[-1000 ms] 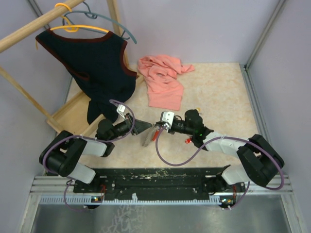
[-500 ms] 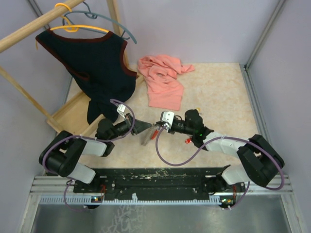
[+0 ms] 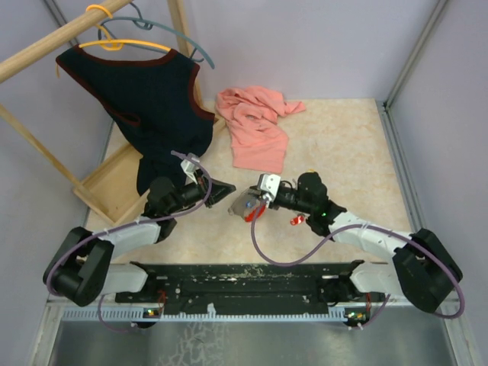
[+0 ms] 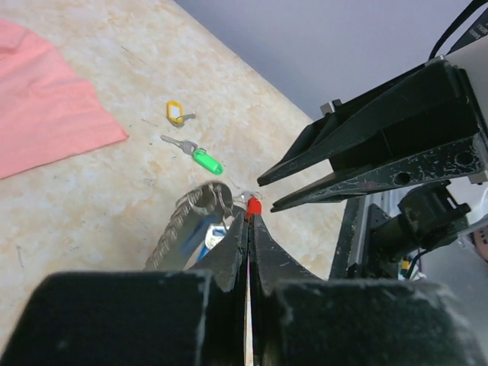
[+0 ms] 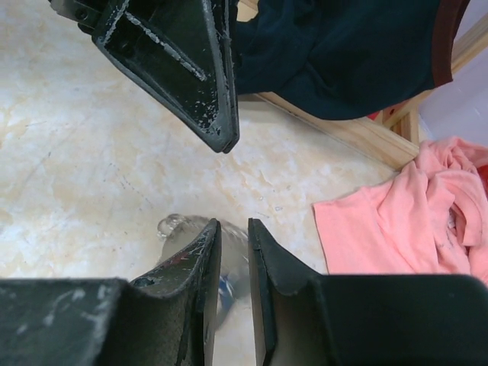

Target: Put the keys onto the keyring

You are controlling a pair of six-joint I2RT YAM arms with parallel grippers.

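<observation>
The left gripper (image 4: pixel 248 219) is seen pressed shut just left of the keyring (image 4: pixel 181 229), over which the right gripper (image 5: pixel 233 226) is held with jaws slightly parted

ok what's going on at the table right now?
Both arms meet mid-table over the keyring. The left gripper is shut, a small red piece on the table beyond its tip. The right gripper is slightly open just above the ring. A green key and a yellow key lie loose on the table, not yet on.
</observation>
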